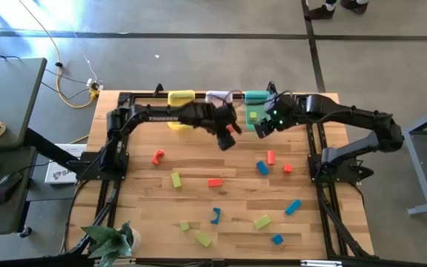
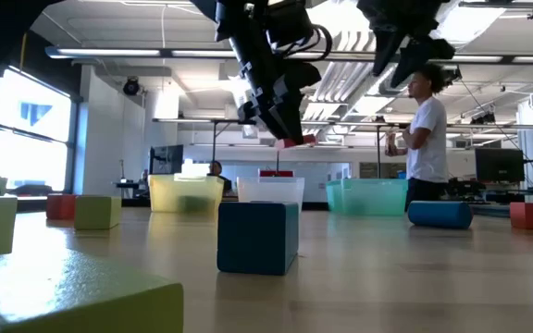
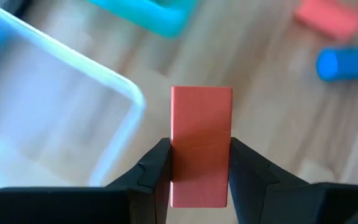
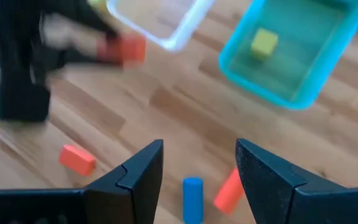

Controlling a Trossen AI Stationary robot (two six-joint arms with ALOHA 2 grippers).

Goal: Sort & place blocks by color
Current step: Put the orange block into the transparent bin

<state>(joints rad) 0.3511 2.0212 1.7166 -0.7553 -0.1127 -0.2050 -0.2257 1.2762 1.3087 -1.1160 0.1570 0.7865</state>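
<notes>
My left gripper [image 1: 228, 136] hangs over the table's middle, just in front of the clear bin [image 1: 217, 97], shut on a red-orange block [image 3: 201, 143]. My right gripper [image 4: 199, 168] stands open and empty above the near edge of the teal bin [image 1: 256, 98], where a yellow-green block [image 4: 263, 43] lies on the floor. The yellow bin [image 1: 181, 98] stands left of the clear one. Several loose blocks lie flat on the wood, among them a blue one [image 1: 262, 167], a red-orange one [image 1: 214, 182] and a yellow-green one [image 1: 176, 179]. My left gripper pinches the red-orange block by its two long sides [image 3: 174, 163], at the end nearer the wrist. The block lies along the fingers and sticks out past their tips. The fingers slant down from the table's left. The block hangs clear of the table [image 2: 294, 141].
The three bins stand in a row at the far edge. More blocks are scattered over the near right half, such as a blue bar [image 1: 293, 206] and a blue arch [image 1: 216, 216]. A potted plant [image 1: 113, 237] sits at the near left corner. A person [image 2: 426, 139] stands beyond the table.
</notes>
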